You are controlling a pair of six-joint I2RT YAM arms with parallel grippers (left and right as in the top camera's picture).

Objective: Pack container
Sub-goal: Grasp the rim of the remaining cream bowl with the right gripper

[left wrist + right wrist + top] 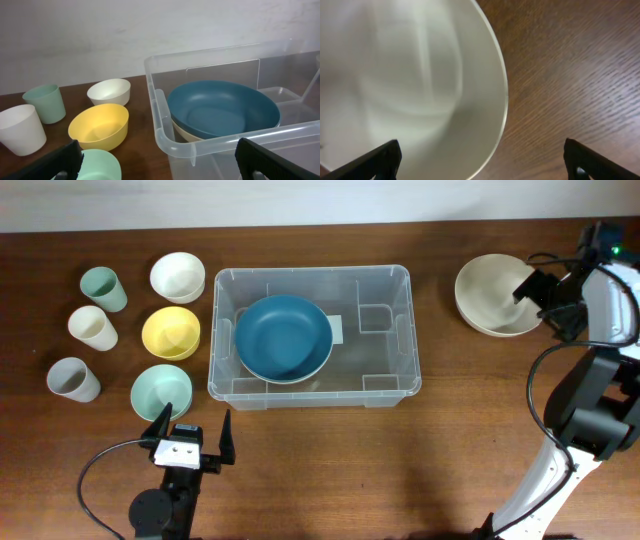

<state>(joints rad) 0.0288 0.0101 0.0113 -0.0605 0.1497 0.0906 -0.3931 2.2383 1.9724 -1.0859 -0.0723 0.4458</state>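
Yellow bowl between white bowl and mint bowl, cream cup beside.

Large clear rectangular plastic container: glossy, smooth walls. Dark-blue round bowl: matt plastic look. Brown tabletop: wood grain, low satin sheen.

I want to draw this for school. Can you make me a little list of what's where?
container: middle, holds blue bowl
big bowl: right side, outside container
small bowls: white bowl, yellow bowl, mint bowl, left of container
cups: green cup, cream cup, grey cup, far left
left gripper: open, beside mint bowl
right gripper: open, above big bowl's rim
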